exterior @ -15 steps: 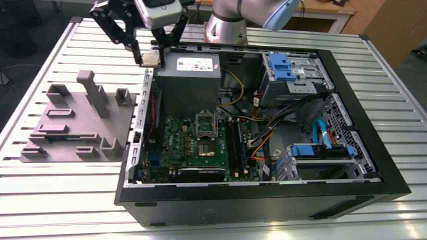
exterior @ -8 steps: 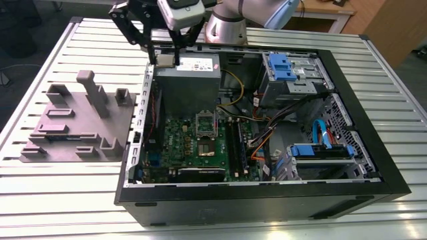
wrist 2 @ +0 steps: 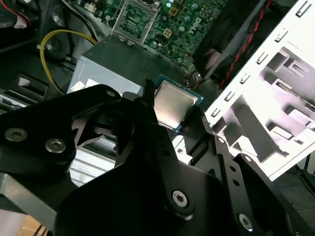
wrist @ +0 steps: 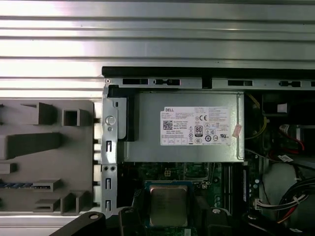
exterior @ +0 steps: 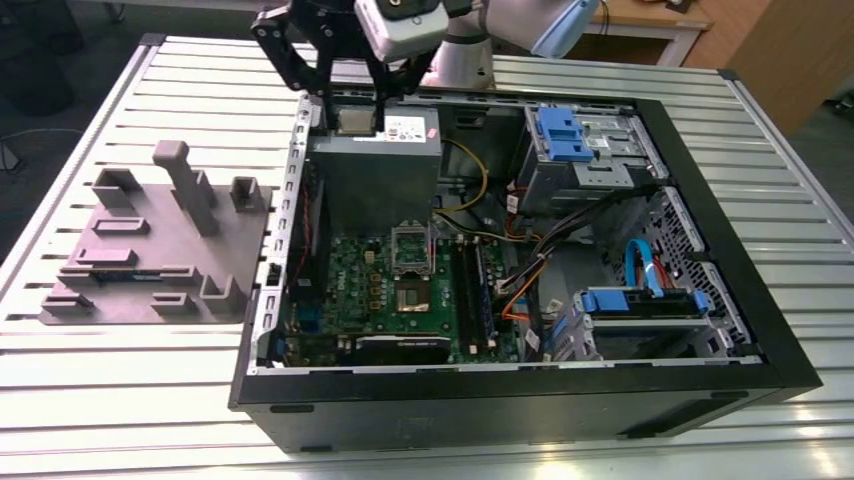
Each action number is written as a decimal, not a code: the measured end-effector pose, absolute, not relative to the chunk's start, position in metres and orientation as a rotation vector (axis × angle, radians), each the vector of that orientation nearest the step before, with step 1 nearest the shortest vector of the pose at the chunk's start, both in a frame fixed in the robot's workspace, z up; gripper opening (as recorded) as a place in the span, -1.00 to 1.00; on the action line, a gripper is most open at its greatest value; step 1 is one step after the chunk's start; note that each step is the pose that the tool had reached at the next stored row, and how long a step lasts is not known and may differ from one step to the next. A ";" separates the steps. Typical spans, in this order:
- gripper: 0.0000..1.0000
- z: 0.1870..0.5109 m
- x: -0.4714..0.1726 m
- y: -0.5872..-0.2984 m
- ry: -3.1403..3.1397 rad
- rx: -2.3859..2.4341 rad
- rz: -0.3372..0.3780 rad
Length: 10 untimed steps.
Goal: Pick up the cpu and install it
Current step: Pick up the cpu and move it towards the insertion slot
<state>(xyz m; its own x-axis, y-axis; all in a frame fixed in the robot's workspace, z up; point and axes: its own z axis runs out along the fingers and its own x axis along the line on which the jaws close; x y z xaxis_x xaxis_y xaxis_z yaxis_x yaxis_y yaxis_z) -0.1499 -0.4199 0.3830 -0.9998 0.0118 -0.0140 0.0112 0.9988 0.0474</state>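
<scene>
Fingers (wrist 2: 146,101) of the gripper (exterior: 354,120) are clenched on the cpu (wrist 2: 172,104), which is held flat, metal top up, over the grey power supply (exterior: 376,170) housed in the open computer case (exterior: 521,405). The green motherboard (exterior: 354,270) and its socket (exterior: 411,278) are seen deeper in the case, well apart from the cpu.

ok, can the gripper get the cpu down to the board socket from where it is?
Probably yes. The gripper holds the cpu above the grey power supply. The case is open and nothing stands over the socket. Cables lie to the exterior view's right of it.
</scene>
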 end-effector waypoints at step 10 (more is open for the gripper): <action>-0.06 0.383 -0.132 -0.420 3.126 0.018 0.074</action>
<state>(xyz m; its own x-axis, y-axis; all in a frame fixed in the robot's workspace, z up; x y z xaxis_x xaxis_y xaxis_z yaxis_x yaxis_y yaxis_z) -0.1316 -0.4199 0.3829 -0.9998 0.0119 -0.0140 0.0112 0.9988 0.0474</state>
